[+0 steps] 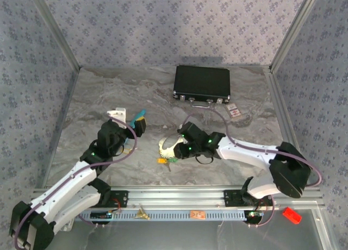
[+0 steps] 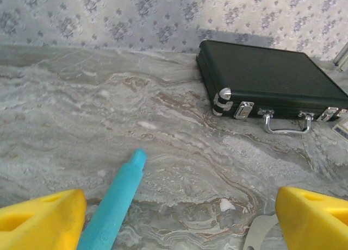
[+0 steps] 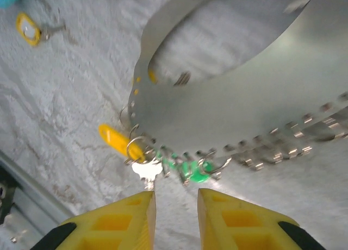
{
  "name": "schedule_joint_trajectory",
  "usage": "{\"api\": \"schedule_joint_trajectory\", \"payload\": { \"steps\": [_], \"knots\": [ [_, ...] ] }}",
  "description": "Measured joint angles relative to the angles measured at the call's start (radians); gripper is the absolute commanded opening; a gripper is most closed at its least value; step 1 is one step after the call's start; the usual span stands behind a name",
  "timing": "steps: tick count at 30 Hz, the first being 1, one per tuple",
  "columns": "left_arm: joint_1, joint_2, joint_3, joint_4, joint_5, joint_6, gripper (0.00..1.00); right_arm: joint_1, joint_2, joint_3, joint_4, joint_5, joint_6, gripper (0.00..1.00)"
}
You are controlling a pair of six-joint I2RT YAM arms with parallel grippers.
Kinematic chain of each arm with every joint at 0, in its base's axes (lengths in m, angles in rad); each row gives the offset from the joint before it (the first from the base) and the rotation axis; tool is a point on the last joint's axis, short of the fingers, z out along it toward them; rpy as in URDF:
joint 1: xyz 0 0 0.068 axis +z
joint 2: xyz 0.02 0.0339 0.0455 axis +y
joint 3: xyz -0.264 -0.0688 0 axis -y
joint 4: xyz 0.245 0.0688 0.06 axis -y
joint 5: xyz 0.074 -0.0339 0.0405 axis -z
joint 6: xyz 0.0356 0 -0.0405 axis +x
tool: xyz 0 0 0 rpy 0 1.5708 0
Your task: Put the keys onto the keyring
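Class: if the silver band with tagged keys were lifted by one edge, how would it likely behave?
The silver band looks like thin sheet metal, so probably light and springy rather than floppy. Its yellow tag and green tag hang on loose rings, so they would likely swing.

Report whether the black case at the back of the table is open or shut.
Shut. The black case lies flat, its lid down on its base along the whole visible front edge.

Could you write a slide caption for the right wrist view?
Right gripper faces a key and tags on the keyring.
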Motion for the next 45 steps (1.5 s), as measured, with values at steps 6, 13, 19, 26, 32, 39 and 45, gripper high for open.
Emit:
{"api": "schedule_joint_trajectory", "payload": {
  "steps": [6, 13, 19, 26, 32, 39, 45],
  "knots": [
    [0.002, 0.000, 0.000, -0.014, 0.000, -0.043, 0.89, 0.051, 0.117, 0.055, 0.008, -0.026, 0.069, 0.27],
    [0.006, -0.003, -0.006, -0.030, 0.001, -0.050, 0.89, 0.063, 0.171, 0.076, 0.010, -0.021, 0.100, 0.23],
    [0.006, -0.017, -0.008, -0.037, 0.001, -0.050, 0.89, 0.067, 0.195, 0.099, -0.013, 0.001, 0.106, 0.26],
    [0.011, -0.024, -0.008, -0.051, 0.001, -0.049, 0.89, 0.069, 0.224, 0.121, -0.033, 0.022, 0.106, 0.24],
    [0.013, -0.029, -0.008, -0.058, 0.000, -0.049, 0.89, 0.074, 0.236, 0.131, -0.047, 0.033, 0.106, 0.21],
    [0.013, -0.029, -0.008, -0.059, 0.000, -0.049, 0.89, 0.076, 0.257, 0.141, -0.051, 0.032, 0.107, 0.19],
    [0.013, -0.034, -0.008, -0.063, 0.000, -0.049, 0.89, 0.076, 0.274, 0.158, -0.053, 0.033, 0.108, 0.17]
  ]
}}
